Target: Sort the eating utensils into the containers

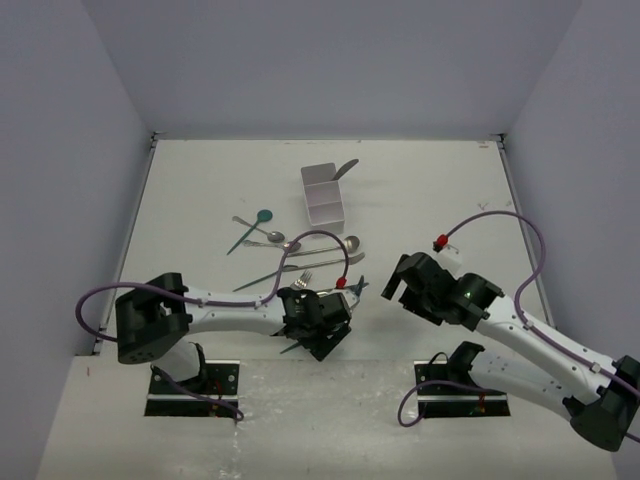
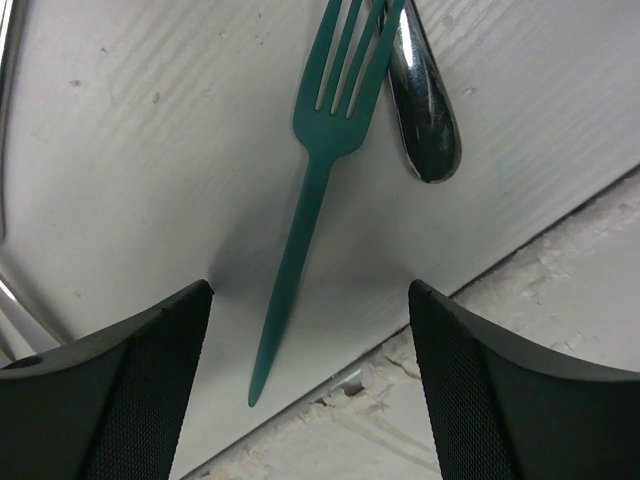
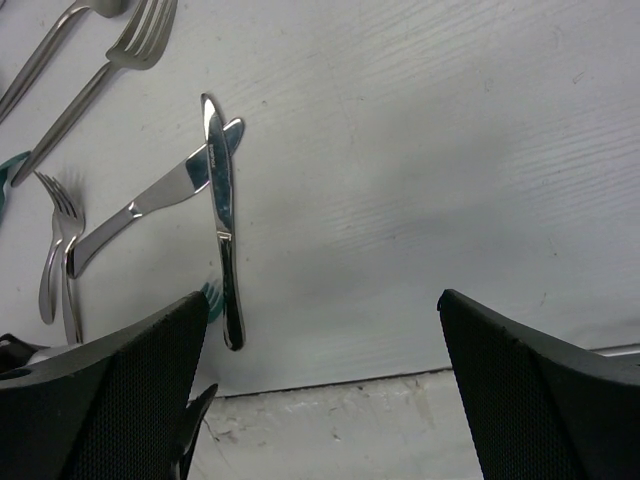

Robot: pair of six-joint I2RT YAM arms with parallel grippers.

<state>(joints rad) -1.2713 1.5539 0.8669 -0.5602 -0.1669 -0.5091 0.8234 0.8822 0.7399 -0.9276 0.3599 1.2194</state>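
Fork [image 2: 312, 190], teal, lies flat near the table [image 2: 150, 150] edge between the spread fingers of our left gripper [image 2: 310, 330]; we should lower squarely and pinch its handle, clear of the silver utensil [image 2: 425, 115] touching its tines.

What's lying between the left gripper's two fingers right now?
The handle of a teal plastic fork, flat on the table, touching neither finger of the open left gripper. The left wrist view shows it.
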